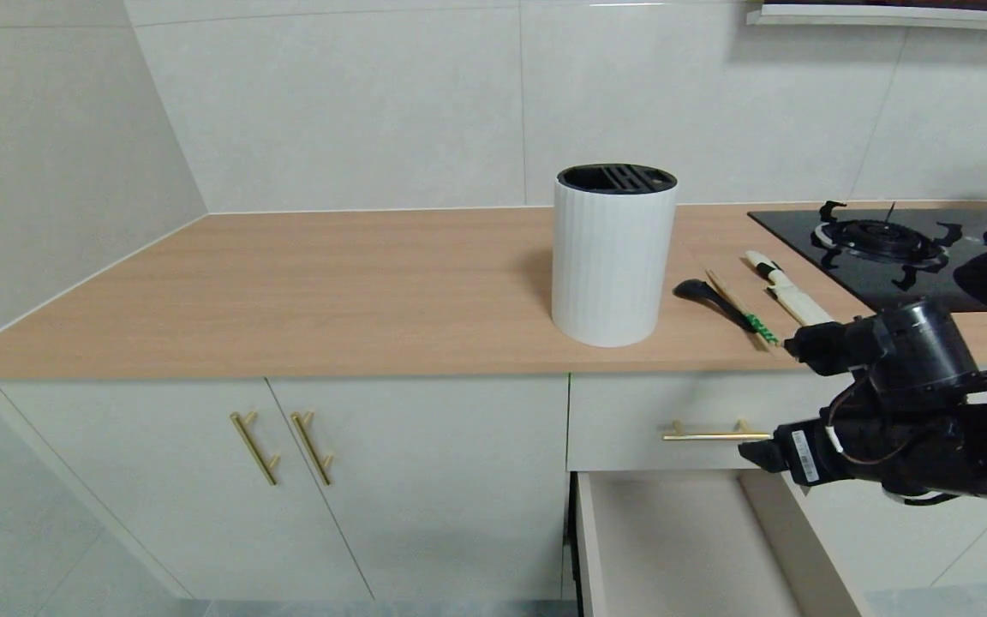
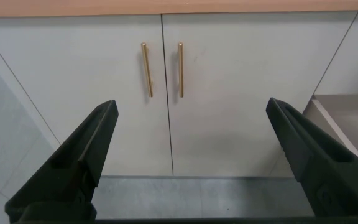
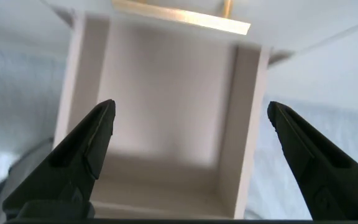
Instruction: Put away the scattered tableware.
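Right gripper (image 3: 189,107) spread wide, holding nothing, above pulled-out drawer (image 1: 673,548). Spoon (image 1: 699,291), chopsticks (image 1: 738,310) and knife (image 1: 789,291) lie on counter (image 1: 331,291) beside white holder (image 1: 609,257). Risk: rising arm clips counter edge, knocking knife off.

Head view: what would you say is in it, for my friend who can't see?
A white ribbed pot with a black slotted top stands on a wooden counter. Beside it, toward the stove, lie a black spoon, chopsticks and a white-handled tool. Below, a drawer stands open, the robot's right arm near it.
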{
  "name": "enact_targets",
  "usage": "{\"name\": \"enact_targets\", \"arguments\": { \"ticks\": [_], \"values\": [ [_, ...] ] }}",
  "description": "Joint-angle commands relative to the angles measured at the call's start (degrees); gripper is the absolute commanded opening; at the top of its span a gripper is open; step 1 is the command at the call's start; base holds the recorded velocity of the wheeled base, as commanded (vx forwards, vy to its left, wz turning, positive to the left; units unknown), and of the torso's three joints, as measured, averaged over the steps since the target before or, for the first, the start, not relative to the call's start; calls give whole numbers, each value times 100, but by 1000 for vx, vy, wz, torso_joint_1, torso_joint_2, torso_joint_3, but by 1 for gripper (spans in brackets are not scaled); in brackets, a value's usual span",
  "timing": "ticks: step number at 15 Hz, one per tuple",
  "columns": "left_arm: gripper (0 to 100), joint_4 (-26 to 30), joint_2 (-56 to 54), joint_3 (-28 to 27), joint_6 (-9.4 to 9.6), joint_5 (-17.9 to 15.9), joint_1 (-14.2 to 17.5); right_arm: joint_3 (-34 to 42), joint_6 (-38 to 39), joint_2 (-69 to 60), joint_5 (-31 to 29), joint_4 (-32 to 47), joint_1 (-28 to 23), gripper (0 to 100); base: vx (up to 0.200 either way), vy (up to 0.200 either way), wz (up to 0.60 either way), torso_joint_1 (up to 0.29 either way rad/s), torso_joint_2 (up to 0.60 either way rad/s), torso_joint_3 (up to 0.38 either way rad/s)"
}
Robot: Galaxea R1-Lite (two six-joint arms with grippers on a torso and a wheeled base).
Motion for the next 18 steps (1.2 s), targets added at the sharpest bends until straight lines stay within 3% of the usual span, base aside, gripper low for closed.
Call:
{"name": "enact_targets", "arguments": {
  "ticks": [1,5,6,9,13,18],
  "values": [
    [100,-1,9,0,-1,4,2,-480,-256,-450,-32,24,-4,100,0,0,0,0,0,0],
    [100,-1,9,0,-1,4,2,-2229,-256,-450,-50,974,-39,100,0,0,0,0,0,0],
    [100,-1,9,0,-1,4,2,-2379,-229,-371,-50,982,-39,100,0,0,0,0,0,0],
    [100,-1,9,0,-1,4,2,-2352,61,77,-14,807,-83,100,0,0,0,0,0,0],
    [100,-1,9,0,-1,4,2,-2660,78,807,-67,675,-646,100,0,0,0,0,0,0],
    [100,-1,9,0,-1,4,2,-2730,78,1352,-85,481,-698,100,0,0,0,0,0,0]
  ]
}}
